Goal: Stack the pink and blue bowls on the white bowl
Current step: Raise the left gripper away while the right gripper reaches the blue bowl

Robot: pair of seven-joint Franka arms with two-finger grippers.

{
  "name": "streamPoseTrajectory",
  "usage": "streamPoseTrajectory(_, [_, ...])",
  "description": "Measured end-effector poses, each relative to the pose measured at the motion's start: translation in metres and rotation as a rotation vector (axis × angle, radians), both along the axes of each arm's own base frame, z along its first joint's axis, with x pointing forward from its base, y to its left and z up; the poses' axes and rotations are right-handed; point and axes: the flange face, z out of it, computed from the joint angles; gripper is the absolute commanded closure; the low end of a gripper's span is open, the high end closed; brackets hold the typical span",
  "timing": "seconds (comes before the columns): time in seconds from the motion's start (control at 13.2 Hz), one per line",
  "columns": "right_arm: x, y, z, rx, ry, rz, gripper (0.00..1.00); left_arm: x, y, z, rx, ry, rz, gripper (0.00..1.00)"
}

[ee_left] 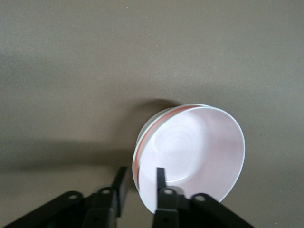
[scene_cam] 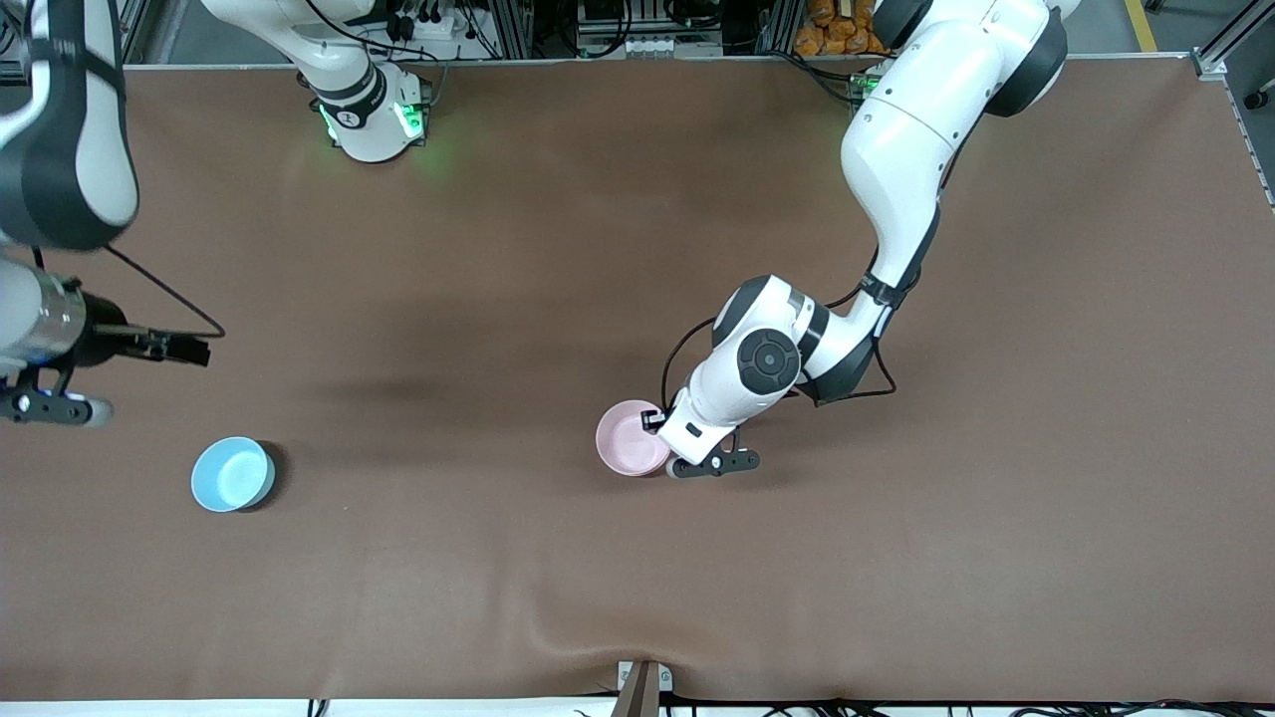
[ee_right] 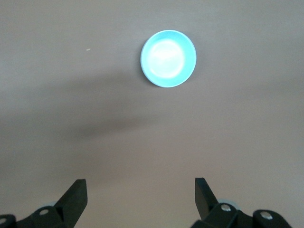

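Note:
The pale pink bowl [scene_cam: 630, 438] sits near the table's middle. In the left wrist view the pink bowl [ee_left: 194, 152] rests nested in the white bowl [ee_left: 148, 127], of which only a thin rim shows. My left gripper [ee_left: 140, 178] straddles the stacked rim, one finger inside the pink bowl and one outside, with a gap beside the outer finger; it is low over the bowls [scene_cam: 665, 445]. The sky-blue bowl [scene_cam: 232, 474] sits alone toward the right arm's end and also shows in the right wrist view [ee_right: 168, 58]. My right gripper [ee_right: 140, 192] is open, empty and high over the table beside the blue bowl [scene_cam: 50, 408].
The brown table mat [scene_cam: 637, 249] covers the whole surface. A small bracket [scene_cam: 642, 687] sits at the table edge nearest the front camera. The arm bases stand along the edge farthest from the front camera.

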Motion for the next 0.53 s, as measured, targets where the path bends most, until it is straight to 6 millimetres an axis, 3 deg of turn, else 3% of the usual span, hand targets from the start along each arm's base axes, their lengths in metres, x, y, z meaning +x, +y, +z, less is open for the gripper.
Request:
streamPoseTrajectory(0.15, [0.019, -0.036, -0.026, -0.006, -0.051, -0.015, 0.0, 0.001, 0.0, 0.003, -0.002, -0.004, 0.002, 0.0])
streamPoseTrajectory(0.23, [0.026, -0.044, -0.038, -0.007, -0.069, 0.002, 0.0, 0.002, 0.0, 0.006, 0.0, -0.002, 0.001, 0.0])
streamPoseTrajectory(0.38, [0.038, -0.045, -0.068, -0.008, -0.072, 0.028, 0.0, 0.005, 0.006, 0.016, 0.018, 0.014, -0.001, 0.0])
streamPoseTrajectory(0.53, [0.045, -0.052, -0.106, -0.007, -0.049, 0.041, 0.0, 0.014, 0.026, 0.038, 0.054, 0.031, 0.009, 0.0])
